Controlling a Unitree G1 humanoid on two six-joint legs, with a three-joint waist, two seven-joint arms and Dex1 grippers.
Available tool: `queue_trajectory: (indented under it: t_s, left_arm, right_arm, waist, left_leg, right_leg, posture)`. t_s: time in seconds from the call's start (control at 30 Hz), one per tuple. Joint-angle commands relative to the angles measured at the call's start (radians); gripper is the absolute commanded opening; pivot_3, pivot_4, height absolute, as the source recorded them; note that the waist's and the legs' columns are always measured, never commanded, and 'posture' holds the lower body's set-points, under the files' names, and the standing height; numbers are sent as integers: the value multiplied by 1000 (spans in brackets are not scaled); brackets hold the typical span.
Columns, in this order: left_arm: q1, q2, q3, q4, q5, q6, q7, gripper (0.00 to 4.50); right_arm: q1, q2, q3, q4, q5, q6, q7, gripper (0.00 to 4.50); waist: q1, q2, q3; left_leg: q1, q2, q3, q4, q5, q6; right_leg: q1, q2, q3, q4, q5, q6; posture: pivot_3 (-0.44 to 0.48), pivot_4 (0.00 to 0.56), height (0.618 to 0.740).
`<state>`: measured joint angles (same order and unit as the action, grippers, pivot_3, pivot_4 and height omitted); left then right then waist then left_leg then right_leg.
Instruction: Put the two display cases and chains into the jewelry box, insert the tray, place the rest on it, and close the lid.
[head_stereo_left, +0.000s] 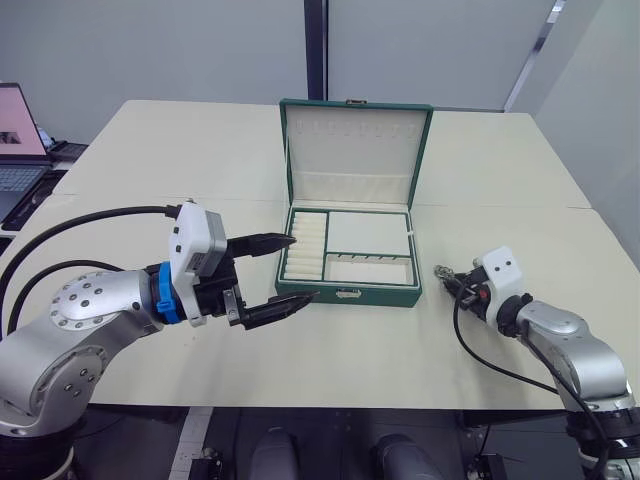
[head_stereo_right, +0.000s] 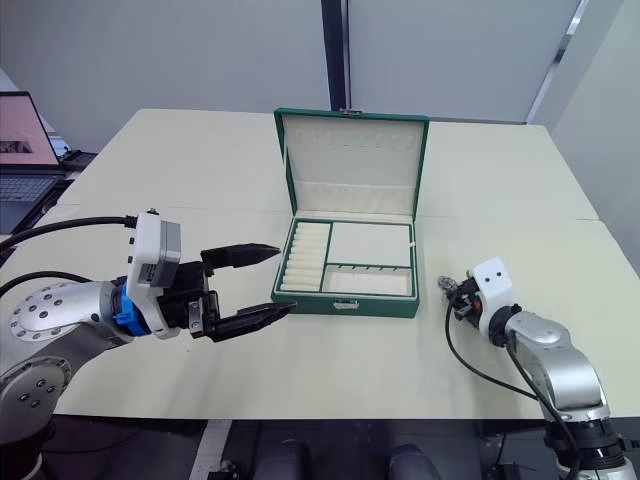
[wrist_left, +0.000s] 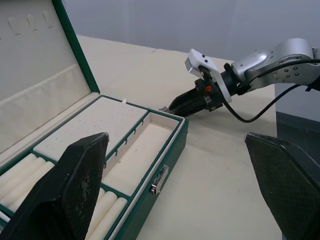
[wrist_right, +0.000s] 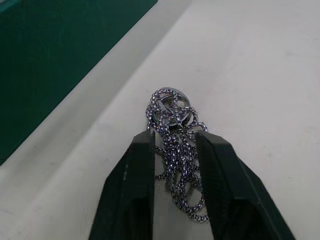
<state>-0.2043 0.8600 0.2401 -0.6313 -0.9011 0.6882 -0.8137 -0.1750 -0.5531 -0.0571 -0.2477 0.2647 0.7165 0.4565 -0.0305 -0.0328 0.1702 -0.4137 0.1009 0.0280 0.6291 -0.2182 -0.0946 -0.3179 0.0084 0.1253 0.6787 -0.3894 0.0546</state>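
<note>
The green jewelry box (head_stereo_left: 348, 293) stands open at the table's middle, its lid (head_stereo_left: 355, 150) upright. A cream tray (head_stereo_left: 368, 233) with ring rolls and compartments sits inside it. My left gripper (head_stereo_left: 304, 268) is open with nothing in it, its fingers (wrist_left: 80, 180) spread by the box's front left corner. To the right of the box, my right gripper (head_stereo_left: 441, 272) hovers low over the table, slightly open around a bunched silver chain (wrist_right: 172, 112). The chain (wrist_left: 164, 109) lies on the table between the fingertips near the box's right side. The display cases are out of view.
A laptop (head_stereo_left: 20, 140) sits at the far left beyond the table edge. Black cables (head_stereo_left: 90, 215) trail from my left arm. A seam (head_stereo_left: 520, 206) crosses the cream tabletop behind the box. Bare table lies in front of the box.
</note>
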Motion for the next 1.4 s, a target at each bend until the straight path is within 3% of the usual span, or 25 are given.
queue_trajectory:
  t_s: [0.03, 0.1, 1.07, 1.4]
  left_arm:
    - [-11, -3, 7, -29, -16, -5, 9, 4500]
    - [-6, -1, 11, -30, -18, -6, 6, 4500]
    - [27, 3, 31, -46, -23, -8, 7, 4500]
    - [11, 8, 28, -47, -32, 1, 21, 4500]
  right_arm:
    - [1, -20, -40, -46, 5, -8, 6, 2513]
    - [3, -20, -49, -55, 13, -5, 7, 3048]
    - [-53, -7, 20, 53, 31, 95, 43, 3048]
    - [-41, 2, 17, 43, 38, 123, 40, 421]
  waist:
    - [0, 0, 0]
    - [0, 0, 0]
    - [-1, 0, 0]
    - [-1, -1, -1]
  left_leg:
    - [0, 0, 0, 0, 0, 0]
    - [0, 0, 0, 0, 0, 0]
    - [0, 0, 0, 0, 0, 0]
    - [1, 0, 0, 0, 0, 0]
  right_leg:
    - [0, 0, 0, 0, 0, 0]
    - [0, 0, 0, 0, 0, 0]
    - [0, 0, 0, 0, 0, 0]
    - [1, 0, 0, 0, 0, 0]
  posture:
    - [0, 150, 740]
    - [0, 150, 740]
    - [0, 150, 740]
    - [0, 150, 740]
